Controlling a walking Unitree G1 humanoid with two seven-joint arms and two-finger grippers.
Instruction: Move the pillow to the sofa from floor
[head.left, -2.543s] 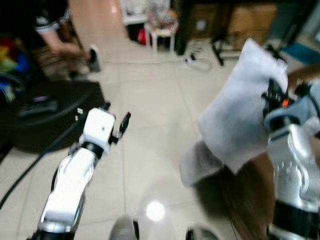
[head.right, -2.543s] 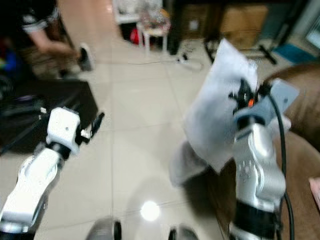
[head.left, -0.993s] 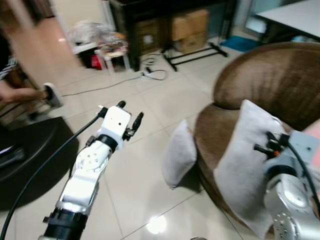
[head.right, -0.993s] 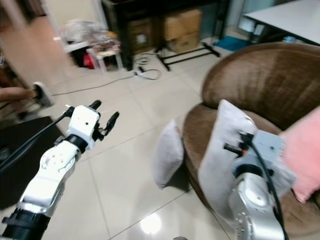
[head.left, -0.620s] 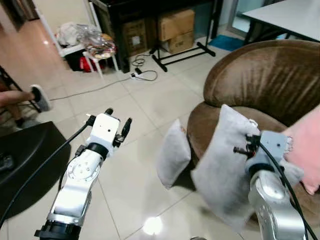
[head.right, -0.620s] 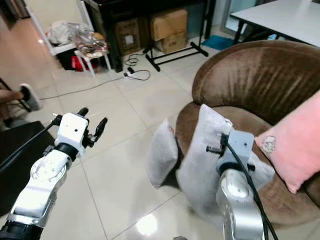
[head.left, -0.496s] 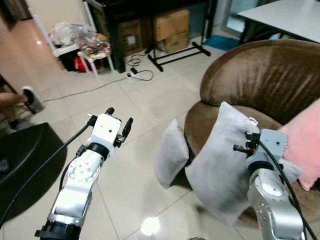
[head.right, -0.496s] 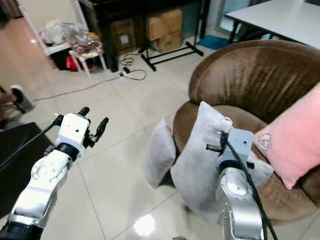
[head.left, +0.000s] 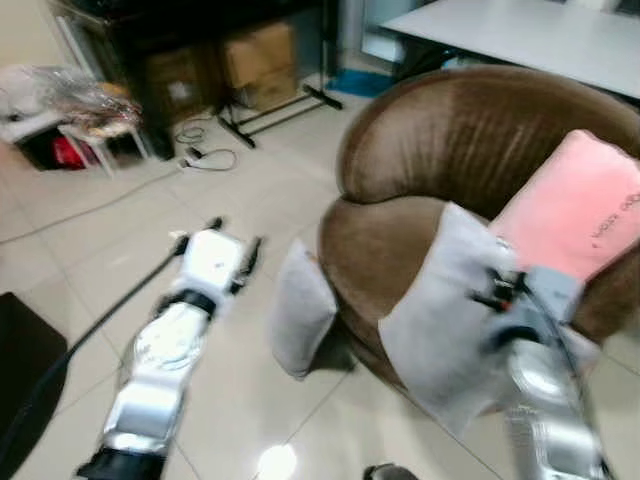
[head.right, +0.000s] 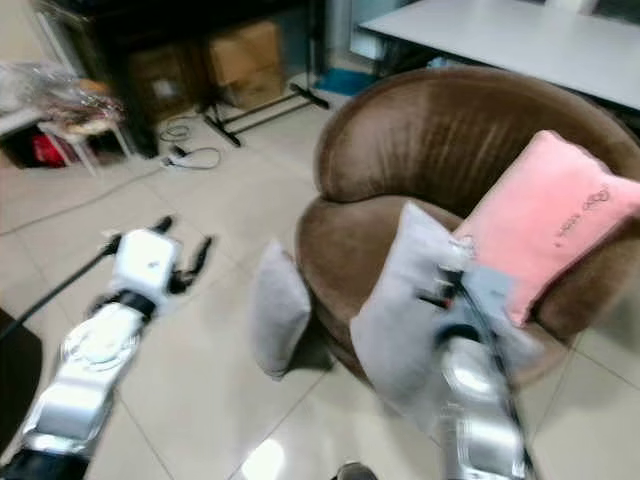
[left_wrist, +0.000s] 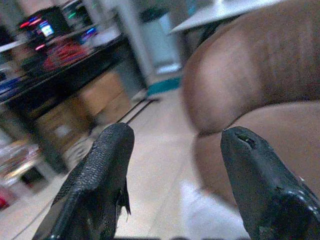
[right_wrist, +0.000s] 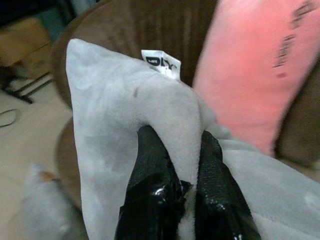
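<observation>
— Pillow (right_wrist: 115, 115) first: where is it, and what has hold of it?

— Grey, held up over the front edge of the sofa (head.right: 450, 130), lower corner hanging toward the floor (head.left: 100, 240). The right gripper (right_wrist: 175, 150) has its two black fingers (right_wrist: 150, 165) pinched tight on a fold of the cover near the top edge, just below the white tag (right_wrist: 161, 63). Gripping high like that lets the pillow hang free under the hand, which I judge makes it easier to swing over the seat.

— Is it on the sofa yet?

— Not set down, as far as I can tell. It looks to be against the seat front, beside the pink cushion (head.right: 545, 215) that leans on the backrest. The head views are blurred, so whether it rests on the seat I cannot say.

— And the other grey one?

— A second pillow (head.left: 300, 310) stands on its edge on the floor, leaning against the sofa base. Probably another one waiting to be lifted.

— Left arm?

— The left gripper (left_wrist: 172, 145) is raised over the tiles, fingers spread wide with nothing between them, pointing toward the sofa. Held out to the side, it stays clear of the carrying arm.

— Next move?

— My guess: carry the pillow further over the seat, with room beside the pink cushion, before the pinch is let go, or it may slide off the front.
</observation>
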